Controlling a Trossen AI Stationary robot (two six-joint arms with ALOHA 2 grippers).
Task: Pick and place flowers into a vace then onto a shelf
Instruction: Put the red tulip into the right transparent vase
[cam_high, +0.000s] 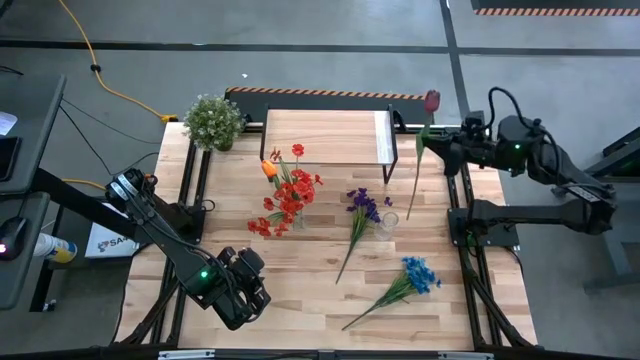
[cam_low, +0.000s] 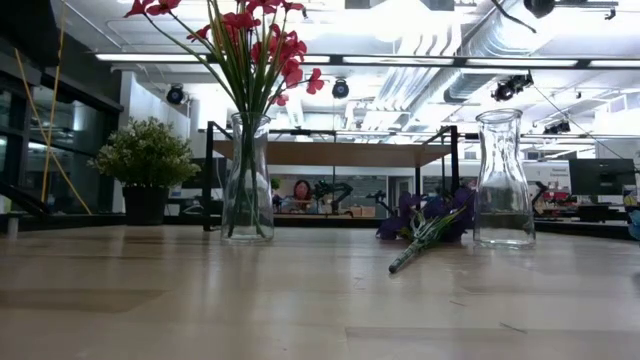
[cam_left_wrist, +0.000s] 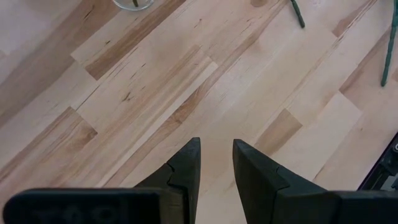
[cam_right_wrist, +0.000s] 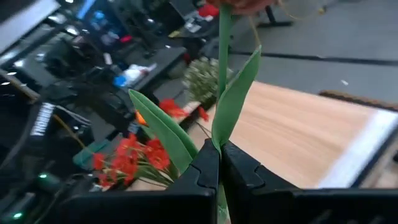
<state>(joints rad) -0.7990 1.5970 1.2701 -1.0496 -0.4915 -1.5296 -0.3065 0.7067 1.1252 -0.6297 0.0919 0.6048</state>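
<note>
The right gripper (cam_high: 432, 141) hangs over the desk's right edge toward the far corner, just beside the shelf's white end, with its jaws pinched tight on the green stem of the dark red tulip (cam_high: 432, 100); the bloom points away past the far edge and the rest of the stem trails down toward the desk, so the flower is carried clear of everything, probably to be swung over a vase. In the right wrist view the right gripper's fingertips (cam_right_wrist: 219, 163) meet on the stem just where two long leaves fork off, a spot that likely keeps the stem from sliding. The empty glass vase (cam_high: 388, 224) stands near the middle of the desk, right of the purple bunch (cam_high: 363, 205) that lies flat beside it, and looks the likely target. A second vase (cam_low: 248, 178) already holds the red clusters (cam_high: 290, 195) and the orange tulip (cam_high: 269, 168) upright, in front of the shelf (cam_high: 325, 135), which runs along the far edge. The blue bunch (cam_high: 418, 274) lies flat toward the near right corner. The left gripper (cam_high: 247, 290) waits over the near left corner, its fingers part-way apart above bare wood, holding nothing. A potted plant (cam_high: 213, 121) sits at the far left corner.
</note>
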